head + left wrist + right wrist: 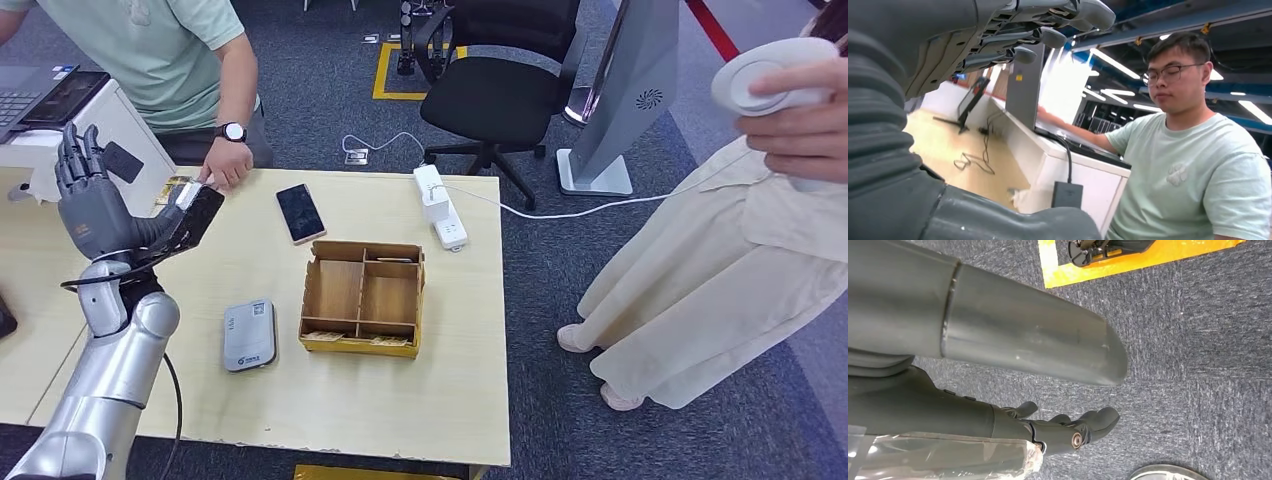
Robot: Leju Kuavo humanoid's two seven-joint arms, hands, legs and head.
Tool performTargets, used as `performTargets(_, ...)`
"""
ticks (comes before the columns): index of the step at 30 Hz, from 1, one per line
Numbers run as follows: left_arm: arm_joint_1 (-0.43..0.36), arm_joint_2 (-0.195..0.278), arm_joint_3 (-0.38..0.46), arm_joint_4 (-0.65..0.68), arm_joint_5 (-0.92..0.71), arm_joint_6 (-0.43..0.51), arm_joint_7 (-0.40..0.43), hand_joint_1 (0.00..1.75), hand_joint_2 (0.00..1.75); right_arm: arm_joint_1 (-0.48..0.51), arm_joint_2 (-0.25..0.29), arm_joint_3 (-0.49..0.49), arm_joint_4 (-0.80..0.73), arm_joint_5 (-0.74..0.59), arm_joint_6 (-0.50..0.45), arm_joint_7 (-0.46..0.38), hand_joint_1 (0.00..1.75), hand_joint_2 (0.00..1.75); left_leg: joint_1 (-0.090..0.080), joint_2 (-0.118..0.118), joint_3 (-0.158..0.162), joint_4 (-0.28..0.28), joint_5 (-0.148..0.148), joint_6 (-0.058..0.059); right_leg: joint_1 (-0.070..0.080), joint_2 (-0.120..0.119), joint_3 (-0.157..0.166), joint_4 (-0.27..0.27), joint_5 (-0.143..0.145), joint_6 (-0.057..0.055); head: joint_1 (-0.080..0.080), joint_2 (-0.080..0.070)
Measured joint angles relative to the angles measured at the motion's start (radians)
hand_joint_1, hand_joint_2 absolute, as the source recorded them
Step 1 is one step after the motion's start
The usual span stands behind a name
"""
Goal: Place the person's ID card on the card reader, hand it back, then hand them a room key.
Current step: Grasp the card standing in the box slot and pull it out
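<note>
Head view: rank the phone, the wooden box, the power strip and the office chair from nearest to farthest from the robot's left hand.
1. Phone, on the table just right of the left hand.
2. Wooden box, mid-table, further right and toward the robot.
3. Power strip, near the table's far right edge.
4. Office chair, on the floor beyond the table.

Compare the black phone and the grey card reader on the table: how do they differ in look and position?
The phone is black, glossy and slim; the card reader is grey, matte and thicker, with markings on top. The phone lies near the person's hand, the card reader nearer the robot. Both lie flat, left of the wooden box.
</note>
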Motion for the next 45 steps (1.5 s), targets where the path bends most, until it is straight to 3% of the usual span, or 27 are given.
performTargets(3, 0.028, 0.018, 0.008, -0.022, -0.005, -0.004, 0.003, 0.0, 1.75, 0.0, 0.0, 0.0, 0.0, -0.001, 0.001, -0.001, 0.0, 0.0, 0.0, 0.0, 0.0, 0.0, 0.0, 0.0, 0.0, 0.0, 0.0, 0.0, 0.0, 0.0, 0.0, 0.0)
performTargets(5, 0.043, 0.03, 0.016, -0.036, -0.004, -0.01, 0.0, 0.0, 0.87, 0.0, 0.0, 0.0, 0.0, -0.002, 0.001, -0.003, 0.0, 0.0, 0.0, 0.0, 0.0, 0.0, 0.0, 0.0, 0.0, 0.0, 0.0, 0.0, 0.0, 0.0, 0.0, 0.0)
performTargets(7, 0.06, 0.043, 0.025, -0.051, -0.003, -0.02, -0.004, 0.0, 0.87, 0.0, 0.0, 0.0, 0.0, -0.003, 0.001, -0.008, 0.0, 0.0, 0.0, 0.0, 0.0, 0.0, 0.0, 0.0, 0.0, 0.0, 0.0, 0.0, 0.0, 0.0, 0.0, 0.0)
performTargets(9, 0.082, 0.059, 0.033, -0.069, -0.004, -0.035, -0.012, 0.0, 1.75, 0.0, 0.0, 0.0, 0.0, -0.007, 0.001, -0.012, 0.0, 0.0, 0.0, 0.0, 0.0, 0.0, 0.0, 0.0, 0.0, 0.0, 0.0, 0.0, 0.0, 0.0, 0.0, 0.0)
performTargets(13, 0.139, 0.085, 0.048, -0.111, -0.016, -0.067, -0.032, 0.0, 1.75, 0.0, 0.0, -0.002, 0.0, -0.014, 0.002, -0.016, 0.0, 0.0, 0.0, 0.0, 0.0, 0.0, 0.0, 0.0, 0.0, 0.0, 0.0, 0.0, 0.0, 0.0, 0.0, 0.0)
performTargets(17, 0.186, 0.098, 0.053, -0.146, -0.045, -0.083, -0.036, 0.0, 0.0, 0.001, 0.0, -0.006, 0.0, -0.02, 0.003, -0.017, 0.0, 0.0, 0.0, 0.0, 0.0, 0.0, 0.0, 0.0, 0.0, 0.0, 0.0, 0.0, 0.0, 0.0, 0.0, 0.0)
performTargets(21, 0.24, 0.1, 0.055, -0.189, -0.095, -0.09, -0.036, 0.0, 1.75, 0.001, 0.0, -0.01, 0.0, -0.026, 0.003, -0.02, 0.0, 0.0, 0.0, 0.001, 0.0, 0.0, 0.0, 0.0, 0.0, 0.001, 0.0, 0.0, 0.0, 0.0, 0.0, 0.0)
performTargets(26, 0.332, 0.1, 0.056, -0.26, -0.156, -0.11, -0.037, 0.0, 1.75, 0.004, 0.0, -0.015, 0.0, -0.038, 0.003, -0.031, 0.0, 0.0, 0.0, 0.001, -0.001, 0.0, 0.0, 0.0, 0.0, 0.001, -0.001, 0.0, 0.0, 0.0, 0.0, 0.0)
performTargets(30, 0.383, 0.1, 0.056, -0.312, -0.186, -0.135, -0.047, 0.0, 0.0, 0.006, 0.0, -0.017, -0.001, -0.043, 0.003, -0.036, 0.0, 0.0, 0.0, 0.001, -0.001, 0.0, 0.0, 0.0, 0.0, 0.002, -0.001, 0.0, 0.0, 0.0, -0.001, 0.0)
performTargets(32, 0.409, 0.1, 0.055, -0.338, -0.203, -0.145, -0.054, 0.0, 0.0, 0.007, 0.0, -0.018, -0.002, -0.046, 0.004, -0.038, 0.0, 0.0, 0.0, 0.001, -0.001, 0.0, 0.0, 0.0, 0.0, 0.002, -0.001, 0.0, 0.0, 0.0, -0.001, 0.0)
performTargets(36, 0.457, 0.107, 0.049, -0.391, -0.223, -0.165, -0.068, 0.0, 1.75, 0.008, 0.0, -0.022, -0.004, -0.052, 0.005, -0.044, 0.0, 0.0, 0.0, 0.002, -0.001, 0.0, -0.001, 0.0, 0.0, 0.002, -0.001, 0.0, 0.0, 0.0, 0.0, 0.0)
performTargets(45, 0.49, 0.109, 0.003, -0.441, -0.25, -0.24, -0.061, 0.0, 1.75, 0.008, 0.0, -0.031, -0.008, -0.054, 0.005, -0.049, 0.0, 0.0, 0.0, 0.001, -0.001, 0.0, -0.001, 0.0, 0.0, 0.001, -0.001, 0.0, 0.0, 0.0, 0.0, 0.0)
